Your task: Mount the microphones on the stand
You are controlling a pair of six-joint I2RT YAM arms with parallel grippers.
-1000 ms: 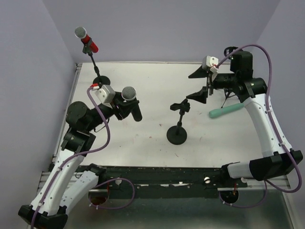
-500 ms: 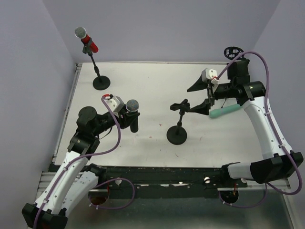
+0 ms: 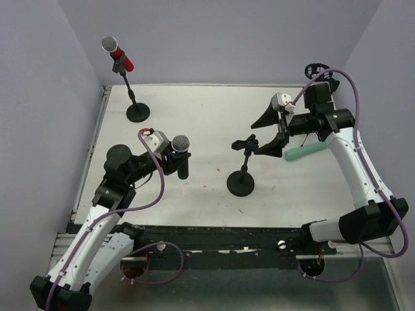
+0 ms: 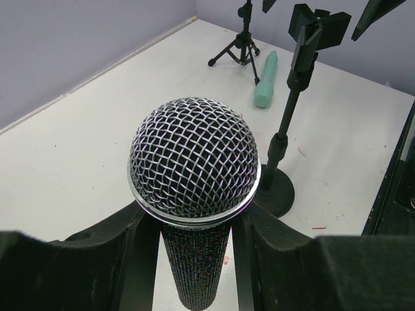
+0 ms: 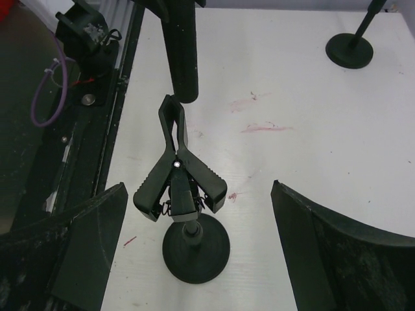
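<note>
the left gripper pinches the black microphone, head up, near the middle stand – the right gripper hovers by its clip, fingers spread wide – the green microphone lies on the table, and the red microphone sits clipped in the far stand.

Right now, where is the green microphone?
In the top view, the green microphone lies on the table on the right side, just beside the right gripper.
</note>
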